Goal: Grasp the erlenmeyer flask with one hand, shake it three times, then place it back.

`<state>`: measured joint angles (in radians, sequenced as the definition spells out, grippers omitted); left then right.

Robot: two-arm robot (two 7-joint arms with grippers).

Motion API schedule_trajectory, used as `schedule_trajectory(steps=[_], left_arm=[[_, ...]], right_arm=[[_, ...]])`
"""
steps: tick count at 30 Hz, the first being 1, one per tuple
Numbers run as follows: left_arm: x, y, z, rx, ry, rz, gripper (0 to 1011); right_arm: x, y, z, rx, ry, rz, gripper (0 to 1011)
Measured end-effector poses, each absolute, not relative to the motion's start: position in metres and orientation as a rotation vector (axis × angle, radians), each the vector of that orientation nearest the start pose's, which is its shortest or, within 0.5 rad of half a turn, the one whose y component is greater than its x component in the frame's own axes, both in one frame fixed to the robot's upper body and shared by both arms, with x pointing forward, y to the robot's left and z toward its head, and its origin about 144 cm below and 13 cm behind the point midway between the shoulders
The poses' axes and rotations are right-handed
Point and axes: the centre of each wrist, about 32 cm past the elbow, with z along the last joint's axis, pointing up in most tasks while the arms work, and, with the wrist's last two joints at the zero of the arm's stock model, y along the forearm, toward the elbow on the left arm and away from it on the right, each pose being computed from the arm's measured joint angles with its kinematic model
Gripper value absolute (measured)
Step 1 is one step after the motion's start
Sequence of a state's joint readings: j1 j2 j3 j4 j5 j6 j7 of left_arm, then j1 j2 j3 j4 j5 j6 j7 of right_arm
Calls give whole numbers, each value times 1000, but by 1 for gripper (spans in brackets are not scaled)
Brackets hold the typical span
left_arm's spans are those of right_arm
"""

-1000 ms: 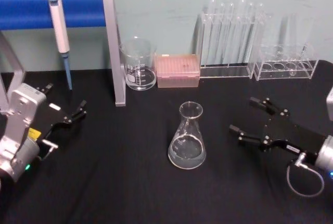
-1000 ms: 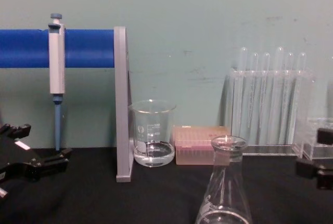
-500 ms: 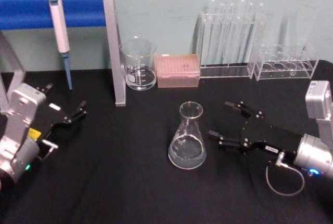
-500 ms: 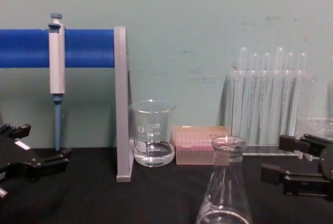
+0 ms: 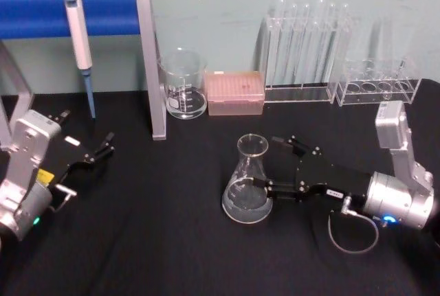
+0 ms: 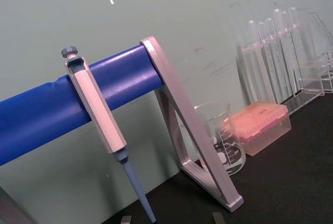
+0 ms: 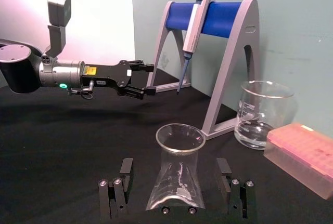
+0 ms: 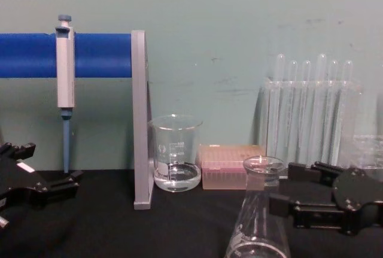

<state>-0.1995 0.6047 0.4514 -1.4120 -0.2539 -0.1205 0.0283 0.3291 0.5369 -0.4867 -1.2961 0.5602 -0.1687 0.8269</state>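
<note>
Straddles the clear conical glass erlenmeyer flask with the blocky black right hand spread wide, left hand parked at the table's left edge.

1. No words or numbers could be read anywhere.
2. The beaker had white marks and tiny print, too small to read.
3. The left gripper wore a small white label, and its writing was too small to read.

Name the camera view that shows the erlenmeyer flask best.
Right wrist view: the erlenmeyer flask stands close up, rim and sloping wall clear, between the open fingers of the right gripper, with gaps on either side. Head view shows it whole from above; chest view cuts off its base.
</note>
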Motion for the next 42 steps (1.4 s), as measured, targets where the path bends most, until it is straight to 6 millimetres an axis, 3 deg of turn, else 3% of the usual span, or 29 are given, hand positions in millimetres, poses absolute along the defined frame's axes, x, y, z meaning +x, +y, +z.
schedule_trajectory(steps=[19,42], left_arm=[[489,310,1140,304,-285,1248,1001],[489,310,1140,304,-285,1248,1001]], right_arm=[[545,-282,1137,-29,1,-450,1000],[549,-278,1135,-32,8,-465,1000]])
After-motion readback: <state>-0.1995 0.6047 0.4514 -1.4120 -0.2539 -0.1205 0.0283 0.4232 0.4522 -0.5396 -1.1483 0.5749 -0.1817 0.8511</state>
